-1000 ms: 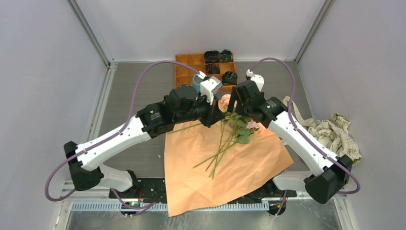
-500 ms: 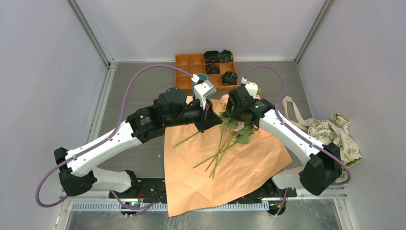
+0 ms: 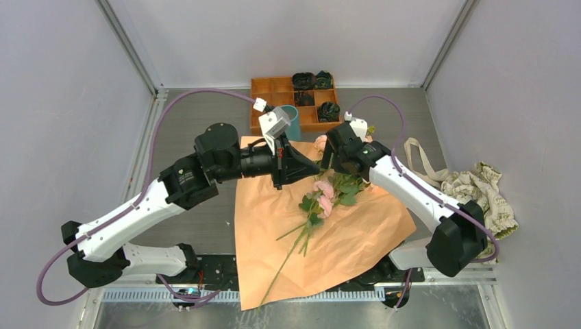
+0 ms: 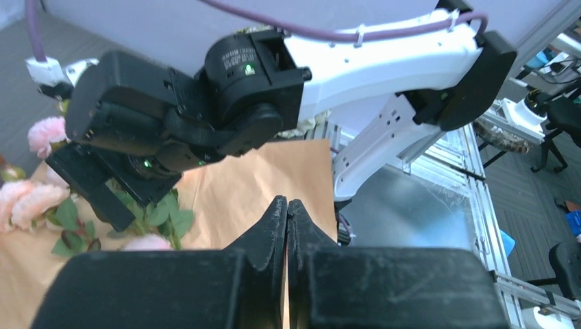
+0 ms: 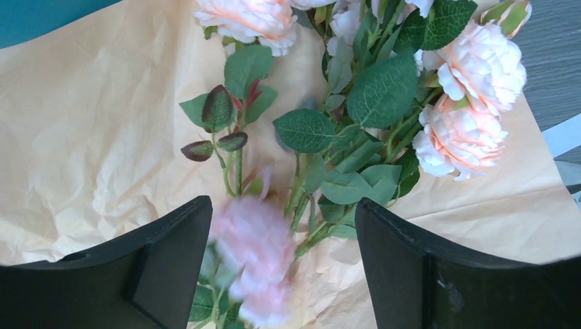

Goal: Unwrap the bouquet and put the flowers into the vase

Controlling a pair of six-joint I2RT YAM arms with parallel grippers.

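Pink and peach roses on thin green stems [image 3: 322, 195] lie loose on unfolded orange paper [image 3: 356, 240], near the teal tapered vase [image 3: 294, 125]. Left fingers [image 4: 270, 226] pressed together, empty; right fingers [image 5: 171, 240] wide apart above blooms, holding nothing. Since earlier: left arm withdrawn, one stem dragged nearer.

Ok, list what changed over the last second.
The left pincer drew back leftward, shut. One rose came away from the other flowers, its stem now reaching the paper's near edge. The right pincer stays open above them; vase and tray unmoved.
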